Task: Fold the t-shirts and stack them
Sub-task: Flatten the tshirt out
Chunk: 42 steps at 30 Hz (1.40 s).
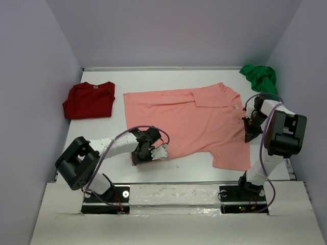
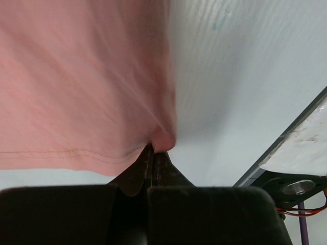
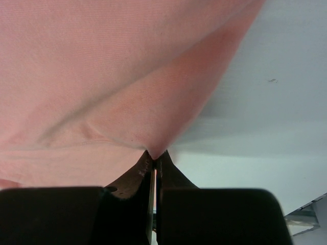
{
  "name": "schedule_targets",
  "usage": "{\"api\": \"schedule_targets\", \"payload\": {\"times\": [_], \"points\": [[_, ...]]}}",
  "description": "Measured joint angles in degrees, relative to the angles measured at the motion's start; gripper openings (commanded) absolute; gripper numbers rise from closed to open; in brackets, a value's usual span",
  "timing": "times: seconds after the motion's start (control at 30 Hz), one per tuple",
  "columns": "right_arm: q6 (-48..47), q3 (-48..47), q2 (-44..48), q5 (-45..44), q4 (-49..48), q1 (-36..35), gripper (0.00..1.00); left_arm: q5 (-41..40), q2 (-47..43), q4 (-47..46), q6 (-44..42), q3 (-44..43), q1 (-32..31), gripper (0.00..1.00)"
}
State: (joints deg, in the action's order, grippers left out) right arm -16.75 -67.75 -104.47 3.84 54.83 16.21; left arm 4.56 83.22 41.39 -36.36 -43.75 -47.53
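Salmon-pink t-shirt lies flat, long axis L-R; our left gripper clamps near hem, right gripper clamps right edge.

T-shirts: three in total.
- salmon-pink t-shirt: one
- dark red t-shirt: one
- bright green t-shirt: one

Arms: two, left arm and right arm.
Grippers: two, left gripper and right gripper, two fingers on each.
Base plates: two, left base plate and right base plate.
Purple cables: two, one per arm.
Table: one.
Enclosure walls: three.
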Motion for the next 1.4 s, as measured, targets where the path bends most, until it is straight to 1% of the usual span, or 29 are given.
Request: {"api": "schedule_targets", "payload": {"times": [0.37,0.47,0.57,0.67,0.73,0.8,0.9,1.0,1.1,1.23,1.27,1.33,1.4], "points": [[-1.6,1.5,5.5,-0.2,0.5,0.0,0.0,-3.5,0.2,1.7,0.2,-6.6,0.1,0.0],[-1.9,1.3,7.0,0.6,1.7,0.0,0.0,-4.9,-1.7,3.1,-0.7,-9.7,1.8,0.0],[-2.4,-2.3,9.0,2.2,5.2,0.0,0.0,-5.5,-3.7,4.0,-2.0,-15.0,6.6,0.0],[-2.6,-8.7,9.3,3.3,7.5,0.0,0.0,-3.3,-4.3,3.1,-4.0,-23.8,17.7,0.0],[-2.6,-16.5,8.7,4.1,8.6,0.0,0.0,-2.4,-4.3,1.0,-5.1,-28.2,24.0,0.0],[-2.6,-19.8,8.4,4.6,8.9,0.0,0.0,-1.7,-4.6,-0.8,-5.7,-30.4,28.0,0.0],[-2.5,-25.8,5.9,5.9,9.5,-0.2,0.0,-0.6,-4.9,-3.1,-5.9,-30.9,30.3,0.0],[-2.1,-32.5,0.7,7.0,11.1,-0.2,0.0,0.2,-4.7,-5.6,-5.8,-30.8,31.2,0.0],[-1.4,-42.8,-6.8,9.2,13.4,-0.2,0.0,1.0,-4.7,-8.8,-5.2,-30.7,32.2,0.0],[-0.8,-61.0,-17.7,14.1,17.9,-1.2,0.0,1.0,-3.4,-14.7,-3.7,-30.8,33.6,0.0],[-0.4,-67.2,-20.6,15.2,18.1,-1.7,0.0,0.9,-2.9,-16.0,-3.3,-31.0,33.9,0.0],[-0.2,-71.7,-22.1,15.5,16.9,-2.9,0.0,0.5,-1.2,-18.8,-2.1,-32.4,34.6,0.0],[-0.1,-72.4,-21.0,15.6,15.0,-4.2,0.0,-0.1,0.4,-21.9,-0.8,-34.6,35.5,0.0]]}}
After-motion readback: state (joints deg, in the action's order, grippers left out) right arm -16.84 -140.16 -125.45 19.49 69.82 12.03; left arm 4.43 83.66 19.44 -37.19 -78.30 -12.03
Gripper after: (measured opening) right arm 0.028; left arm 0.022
